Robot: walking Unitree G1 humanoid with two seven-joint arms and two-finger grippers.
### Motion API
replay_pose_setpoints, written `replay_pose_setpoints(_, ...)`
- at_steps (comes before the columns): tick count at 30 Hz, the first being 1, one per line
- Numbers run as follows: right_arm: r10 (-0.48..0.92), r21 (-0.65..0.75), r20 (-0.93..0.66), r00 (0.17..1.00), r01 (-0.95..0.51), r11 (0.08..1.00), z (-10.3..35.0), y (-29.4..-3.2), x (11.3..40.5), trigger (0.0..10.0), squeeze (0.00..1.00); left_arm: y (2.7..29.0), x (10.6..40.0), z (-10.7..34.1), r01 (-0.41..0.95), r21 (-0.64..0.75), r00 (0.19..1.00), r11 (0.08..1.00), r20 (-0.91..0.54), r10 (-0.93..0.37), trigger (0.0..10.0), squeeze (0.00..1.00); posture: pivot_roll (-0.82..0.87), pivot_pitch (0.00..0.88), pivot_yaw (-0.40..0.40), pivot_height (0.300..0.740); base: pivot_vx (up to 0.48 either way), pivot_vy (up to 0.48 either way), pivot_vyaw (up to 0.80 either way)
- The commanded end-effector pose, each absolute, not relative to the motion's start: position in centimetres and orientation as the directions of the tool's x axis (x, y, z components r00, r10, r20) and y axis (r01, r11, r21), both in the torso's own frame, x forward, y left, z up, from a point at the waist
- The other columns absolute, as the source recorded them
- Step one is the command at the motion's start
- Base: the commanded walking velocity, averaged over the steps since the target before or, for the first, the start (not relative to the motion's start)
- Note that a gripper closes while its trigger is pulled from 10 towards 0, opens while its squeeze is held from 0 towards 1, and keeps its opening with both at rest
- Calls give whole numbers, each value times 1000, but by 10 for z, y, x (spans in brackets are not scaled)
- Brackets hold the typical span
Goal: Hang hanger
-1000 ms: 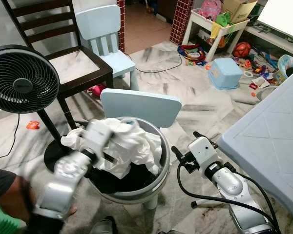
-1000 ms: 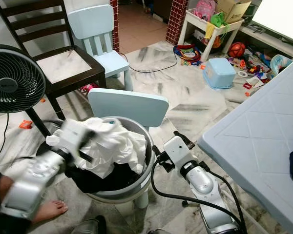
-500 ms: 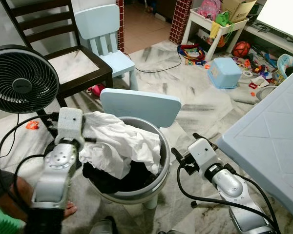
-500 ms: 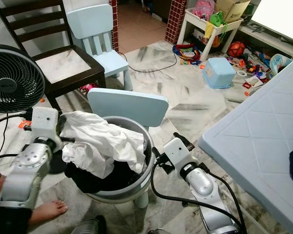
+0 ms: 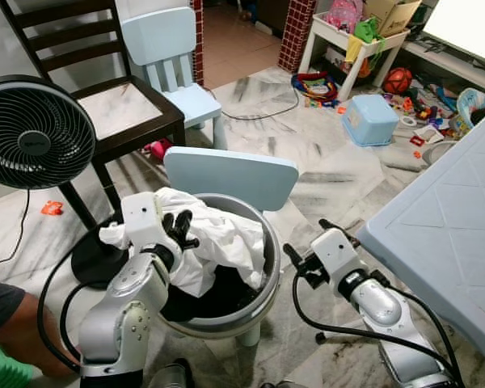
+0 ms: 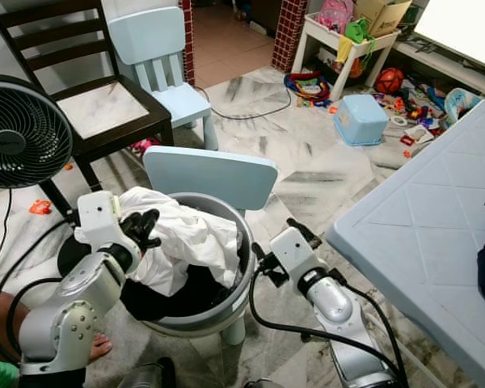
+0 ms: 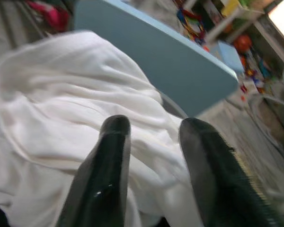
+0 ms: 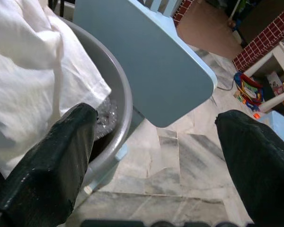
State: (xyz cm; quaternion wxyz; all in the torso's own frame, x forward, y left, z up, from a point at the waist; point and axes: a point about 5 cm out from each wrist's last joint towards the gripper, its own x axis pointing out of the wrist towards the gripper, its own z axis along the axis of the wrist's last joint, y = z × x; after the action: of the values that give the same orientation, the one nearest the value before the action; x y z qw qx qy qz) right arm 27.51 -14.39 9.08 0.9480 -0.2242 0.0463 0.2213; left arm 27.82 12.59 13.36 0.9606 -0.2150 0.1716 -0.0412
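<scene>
Left fingers: the left gripper (image 5: 176,227) hovers over the near-left rim of the grey basket (image 5: 268,279), its two black fingers (image 7: 106,177) parted a little, nothing between them, tips just above the white garment (image 5: 222,234).
Right fingers: the right gripper (image 5: 301,260) sits just beside the basket's right rim, fingers (image 8: 52,161) spread wide and empty.
Basket: stands on a pale blue child's chair (image 5: 230,174), heaped with the white garment over dark clothing (image 5: 218,295).
Hanger: cannot be made out among the laundry.
Surroundings: black fan (image 5: 34,133) to the left; pale blue counter (image 5: 449,226) at right; a person's leg (image 5: 12,323) at lower left.
</scene>
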Motion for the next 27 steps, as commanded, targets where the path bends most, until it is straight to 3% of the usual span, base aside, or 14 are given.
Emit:
replay_pose_setpoints(1,394,-413,-189,899,-437,799,91,-146,276,10000,0,84,269,126,30,-567,885,823,-368,-286,10000,1000,29,119,-67,740,0,0,0)
replay_pose_setpoints(7,385,-417,-189,903,-429,801,92,-150,277,10000,0,92,255,118,73,-553,856,830,-393,-336,10000,1000,32,120,-67,740,0,0,0)
replay_pose_setpoints(13,405,-409,-187,895,-446,796,90,-142,280,10000,0,105,240,130,282,-353,857,892,-325,-399,10000,1000,65,121,-75,740,0,0,0)
replay_pose_setpoints(17,413,-405,-188,891,-453,794,89,-138,282,10000,0,115,230,124,270,-302,851,914,-368,-374,10000,1000,94,121,-79,740,0,0,0)
replay_pose_setpoints(22,426,-402,-186,885,-464,790,88,-134,288,10000,0,137,221,108,153,-232,879,961,-412,-240,10000,1000,118,117,-82,740,0,0,0)
replay_pose_setpoints(27,432,-402,-181,883,-468,787,89,-132,292,10000,0,142,218,98,117,-243,868,963,-447,-218,10000,1000,124,114,-81,740,0,0,0)
